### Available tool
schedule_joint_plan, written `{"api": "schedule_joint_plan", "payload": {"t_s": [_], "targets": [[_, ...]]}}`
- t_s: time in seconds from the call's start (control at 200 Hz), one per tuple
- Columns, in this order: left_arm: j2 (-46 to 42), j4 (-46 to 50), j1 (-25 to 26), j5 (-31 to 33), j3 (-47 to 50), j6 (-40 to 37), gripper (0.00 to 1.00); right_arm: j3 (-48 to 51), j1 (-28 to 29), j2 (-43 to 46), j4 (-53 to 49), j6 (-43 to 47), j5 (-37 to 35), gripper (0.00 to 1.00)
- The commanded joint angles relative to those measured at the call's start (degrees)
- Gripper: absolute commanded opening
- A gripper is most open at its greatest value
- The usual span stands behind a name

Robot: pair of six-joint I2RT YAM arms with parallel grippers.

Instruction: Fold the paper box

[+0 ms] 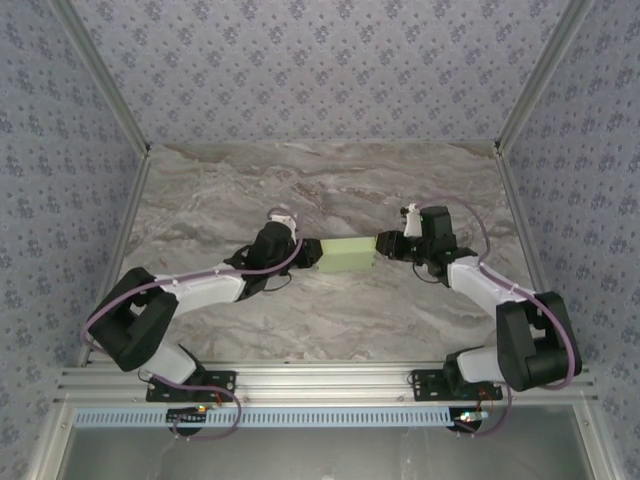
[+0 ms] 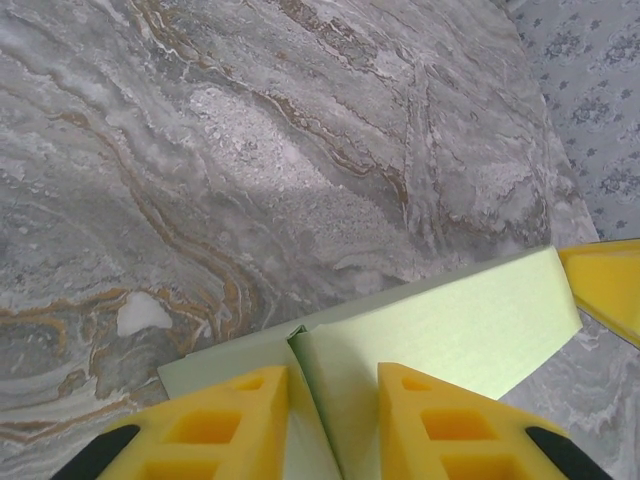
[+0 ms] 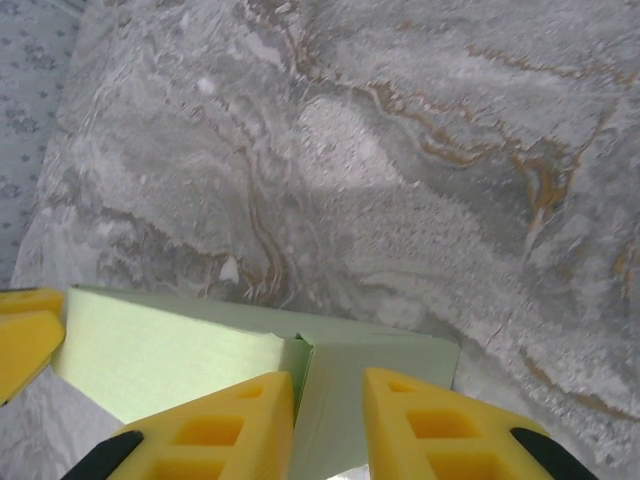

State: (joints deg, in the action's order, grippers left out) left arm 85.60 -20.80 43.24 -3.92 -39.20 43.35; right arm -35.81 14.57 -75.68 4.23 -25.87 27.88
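The paper box (image 1: 346, 254), pale green card folded into a small rectangular shape, lies across the middle of the marble table, one arm at each end. My left gripper (image 1: 310, 256) is at its left end. In the left wrist view its yellow fingers (image 2: 225, 425) are part open at a creased corner of the box (image 2: 450, 325). My right gripper (image 1: 386, 245) is at the right end. Its fingers (image 3: 440, 425) are part open at another corner of the box (image 3: 170, 350) in the same way. Each wrist view catches the opposite arm's yellow fingertip (image 2: 605, 285) (image 3: 25, 335) at the box's far end.
The marble tabletop (image 1: 330, 190) is bordered by patterned walls on the left, right and back. The arm bases stand on a metal rail (image 1: 320, 385) along the near edge.
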Motion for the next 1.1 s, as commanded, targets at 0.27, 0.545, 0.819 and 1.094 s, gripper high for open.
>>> {"api": "schedule_joint_plan", "payload": {"t_s": [0.27,0.545,0.819,1.094], "targets": [[-8.0,4.1,12.8,6.9,12.4,-2.0,0.29,13.4,11.8,17.5,-7.3,4.1,-1.8,0.23],[-7.2,9.2,11.5,10.0,8.2,-4.5,0.30,9.0,13.0,12.7,-10.2,4.9,-10.0,0.25],[-15.3,16.4,5.0,6.1,4.5,-11.1,0.55,-1.3,11.6,12.7,-23.9,9.0,-27.0,0.43],[-25.7,14.4,-15.3,14.2,9.2,-15.8,0.82,-2.0,2.6,14.1,-13.4,12.3,-51.6,0.74]]}}
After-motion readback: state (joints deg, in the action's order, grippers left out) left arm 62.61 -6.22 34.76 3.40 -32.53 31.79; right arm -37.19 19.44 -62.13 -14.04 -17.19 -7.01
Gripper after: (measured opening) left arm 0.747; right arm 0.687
